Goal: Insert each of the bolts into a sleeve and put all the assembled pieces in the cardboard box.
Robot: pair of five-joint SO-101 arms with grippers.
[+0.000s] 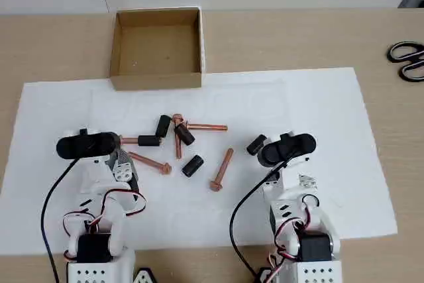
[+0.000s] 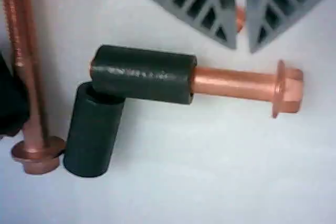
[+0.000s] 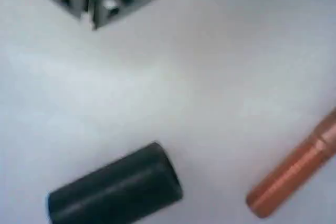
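Up at the far edge of the white paper (image 1: 318, 97), seen from high above, sits the cardboard box (image 1: 157, 81), and inside it you see just its bare brown floor. All the bolts (image 1: 222, 169) and black sleeves (image 1: 192, 166) lie out on the paper, between the box and the two arms. Scissors (image 1: 407, 61) lie on the table (image 1: 298, 38), well apart from them. From the left wrist, the left gripper (image 2: 242, 45) is near a joined bolt (image 2: 247, 83) that sits inside its sleeve (image 2: 142, 74) with the head poking out. This gripper is open a little. A loose sleeve (image 2: 94, 129) touches the joined one, and a bare bolt (image 2: 26, 72) lies beside it. From the right wrist, the right gripper (image 3: 93, 19) is closed tight on nothing. A lone sleeve (image 3: 115, 190) and a bolt tip (image 3: 294, 174) lie near each other but apart.
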